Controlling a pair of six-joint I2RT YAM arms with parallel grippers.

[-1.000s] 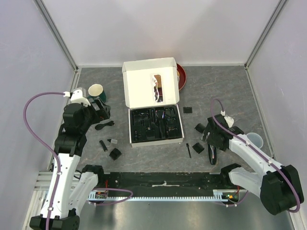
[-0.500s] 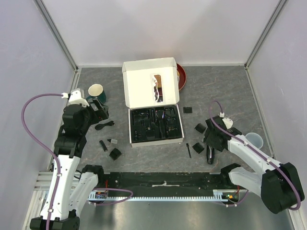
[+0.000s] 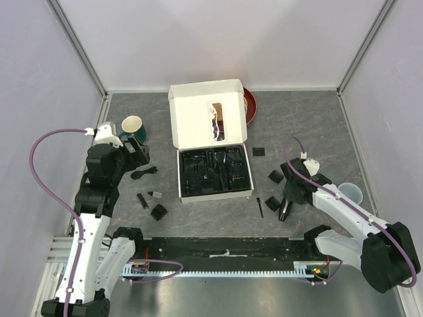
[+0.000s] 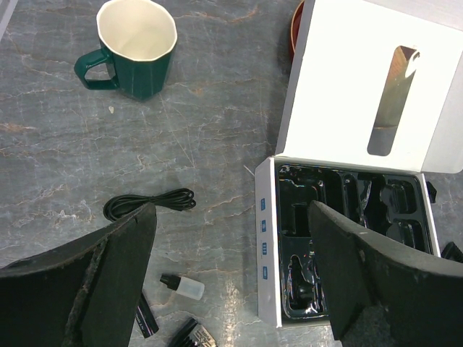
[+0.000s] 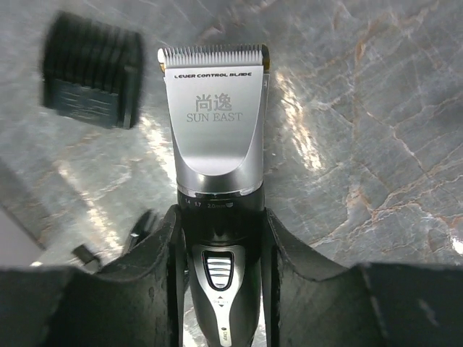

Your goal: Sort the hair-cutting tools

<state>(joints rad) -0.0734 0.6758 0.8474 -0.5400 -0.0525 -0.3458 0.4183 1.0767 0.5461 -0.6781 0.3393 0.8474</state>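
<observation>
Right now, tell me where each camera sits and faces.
Top external: above and behind, looking down on the table; both arms show.
Left wrist: on the left arm, facing down at mug, cable, box; open pincer fingers show.
Right wrist: on the right arm, facing down at the clipper between its pincer fingers.
Shared: top and left wrist both see the box.

You see a black-and-silver electric clipper (image 5: pixel 217 144) with a satin metal head and glossy plastic body, a matt ribbed black plastic comb guard (image 5: pixel 90 72), a sheeny grey marbled tabletop (image 5: pixel 347 108) and a glazed green mug (image 4: pixel 137 47).
</observation>
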